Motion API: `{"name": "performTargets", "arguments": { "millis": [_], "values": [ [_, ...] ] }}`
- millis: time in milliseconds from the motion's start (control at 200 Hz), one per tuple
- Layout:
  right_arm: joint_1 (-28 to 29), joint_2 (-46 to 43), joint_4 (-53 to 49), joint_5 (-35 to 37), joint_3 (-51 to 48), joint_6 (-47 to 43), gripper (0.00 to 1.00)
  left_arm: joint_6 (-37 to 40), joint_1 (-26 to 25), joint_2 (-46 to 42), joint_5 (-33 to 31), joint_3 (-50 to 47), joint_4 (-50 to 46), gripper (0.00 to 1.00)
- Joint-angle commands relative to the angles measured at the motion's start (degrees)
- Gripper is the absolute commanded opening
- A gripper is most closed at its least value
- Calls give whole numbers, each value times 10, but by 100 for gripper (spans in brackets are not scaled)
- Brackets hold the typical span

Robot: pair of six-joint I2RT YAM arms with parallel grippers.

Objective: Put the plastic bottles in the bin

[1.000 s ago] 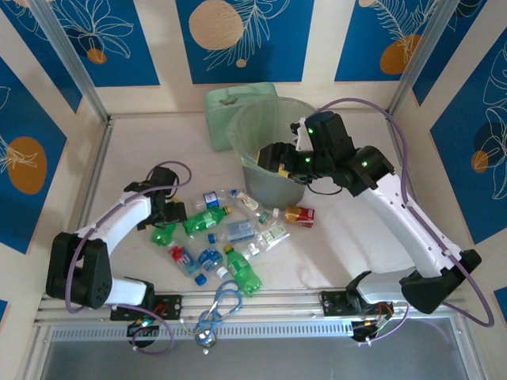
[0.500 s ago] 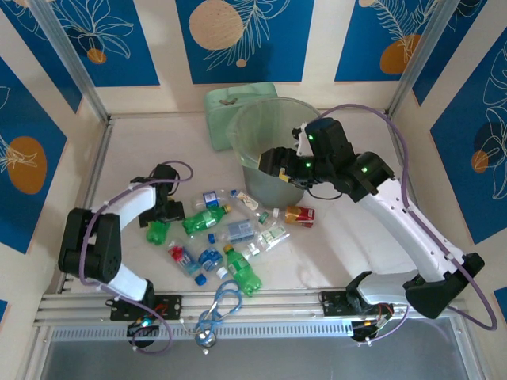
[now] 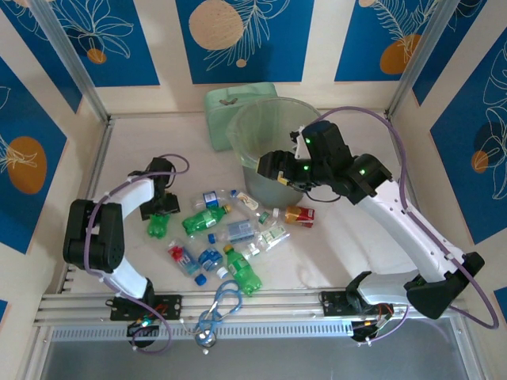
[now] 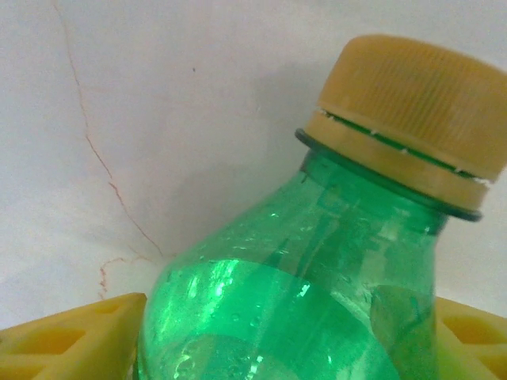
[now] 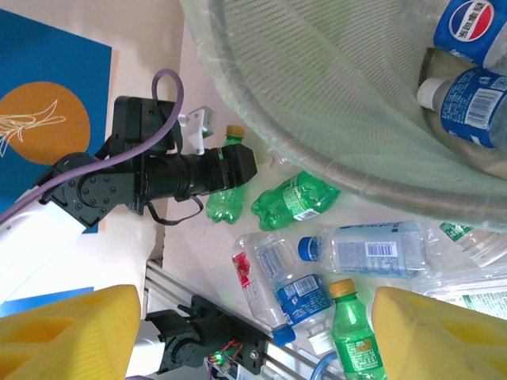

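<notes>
Now the left gripper (image 3: 159, 214) has drawn back, clamping a green bottle (image 4: 301, 261), likely bin-bound. The right gripper (image 5: 253, 332) gapes empty, the bin (image 5: 333, 87) beneath it.

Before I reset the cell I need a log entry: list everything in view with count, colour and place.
bin: one, translucent pale green, far centre of the table.
bottles in the bin: at least two, blue labels.
green bottles: three, at the heap's left, middle and near edge.
clear bottles: several, blue or green labels, heaped before the bin.
red-labelled bottles: two, one beside the bin's base, one at the heap's left.
box: one, mint green, behind the bin.
blue loops: one pair, on the near rail.
left gripper: yellow fingers, shut on a green bottle.
right gripper: open, by the bin's near rim.
</notes>
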Motion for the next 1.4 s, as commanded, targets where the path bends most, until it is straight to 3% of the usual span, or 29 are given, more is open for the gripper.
{"name": "performTargets", "arguments": {
  "millis": [0, 215, 400, 525, 715, 820, 860, 1231, 1396],
  "values": [
    [27, -2, 15, 19, 3, -14, 77, 7, 9, -31, 2, 25, -13, 64],
    [103, 8, 66, 42, 3, -45, 77, -37, 10, -120, 52, 71, -55, 58],
    [137, 41, 88, 26, 25, -66, 78, -143, 10, -218, 169, 110, -47, 56],
    [144, 65, 95, 14, 48, -76, 82, -252, 10, -265, 277, 98, 44, 56],
    [143, 82, 131, -7, 71, -86, 90, -471, 4, -292, 395, 35, 281, 54],
    [131, 88, 163, -31, 73, -74, 100, -601, -19, -295, 384, -12, 419, 54],
    [125, 92, 169, -40, 74, -69, 99, -626, -29, -294, 377, -16, 453, 54],
    [87, 88, 203, -68, 61, -41, 100, -761, -121, -257, 347, -41, 723, 54],
    [80, 86, 211, -72, 62, -46, 100, -773, -145, -251, 341, -42, 774, 53]
  ]
}}
